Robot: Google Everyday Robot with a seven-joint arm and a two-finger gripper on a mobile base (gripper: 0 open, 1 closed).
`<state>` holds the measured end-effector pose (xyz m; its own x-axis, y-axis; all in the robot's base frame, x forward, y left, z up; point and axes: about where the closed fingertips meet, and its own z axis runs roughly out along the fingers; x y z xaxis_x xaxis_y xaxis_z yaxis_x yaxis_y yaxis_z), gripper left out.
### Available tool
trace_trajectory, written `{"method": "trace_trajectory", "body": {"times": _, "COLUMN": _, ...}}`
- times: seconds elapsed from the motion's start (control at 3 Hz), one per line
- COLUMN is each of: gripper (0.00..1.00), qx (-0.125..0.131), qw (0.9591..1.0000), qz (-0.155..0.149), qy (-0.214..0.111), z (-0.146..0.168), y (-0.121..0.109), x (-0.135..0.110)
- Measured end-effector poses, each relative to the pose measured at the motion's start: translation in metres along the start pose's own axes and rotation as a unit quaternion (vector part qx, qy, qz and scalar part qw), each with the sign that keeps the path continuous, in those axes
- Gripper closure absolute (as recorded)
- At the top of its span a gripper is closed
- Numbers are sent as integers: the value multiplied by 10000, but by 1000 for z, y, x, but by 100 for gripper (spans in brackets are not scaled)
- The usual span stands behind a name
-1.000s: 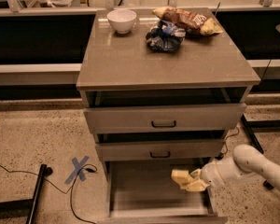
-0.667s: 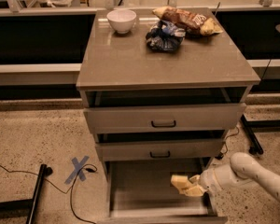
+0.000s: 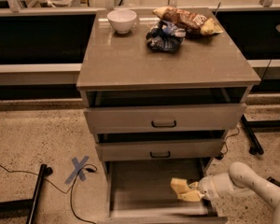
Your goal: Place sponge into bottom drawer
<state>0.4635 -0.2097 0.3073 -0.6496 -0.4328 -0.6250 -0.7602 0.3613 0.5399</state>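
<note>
Over the right side of the open bottom drawer point(image 3: 140, 190), at about 3 o'clock on its grey floor, hangs the sponge point(image 3: 179, 186). Mostly its pale foam shows. The gripper point(image 3: 192, 193) pinches it from the 4 o'clock side, with the white arm reaching in from 3 o'clock. Whether the sponge touches the floor cannot be told.

The sponge is judged light, soft and springy. It squashes under a hard pinch and will not break if let fall, and a hold across its narrow waist is best. The two upper drawers stand a little open above. On the table point(image 3: 130, 59), a bowl point(image 3: 122, 20) sits at 11 o'clock and snack bags point(image 3: 165, 35) at 1 o'clock.
</note>
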Motion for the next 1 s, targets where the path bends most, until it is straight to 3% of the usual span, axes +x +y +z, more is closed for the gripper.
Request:
{"method": "trace_trajectory", "body": {"times": 0.33, "gripper": 100, "qx": 98, "qw": 9999, "qz": -89, "qy": -85, "z": 17, "y": -13, "x": -7}}
{"method": "trace_trajectory", "body": {"times": 0.67, "gripper": 100, "qx": 445, "qw": 9976, "qz": -50, "qy": -521, "z": 38, "y": -42, "x": -15}}
{"method": "trace_trajectory", "body": {"times": 1.0, "gripper": 100, "qx": 576, "qw": 9954, "qz": -116, "qy": -762, "z": 55, "y": -65, "x": -19}}
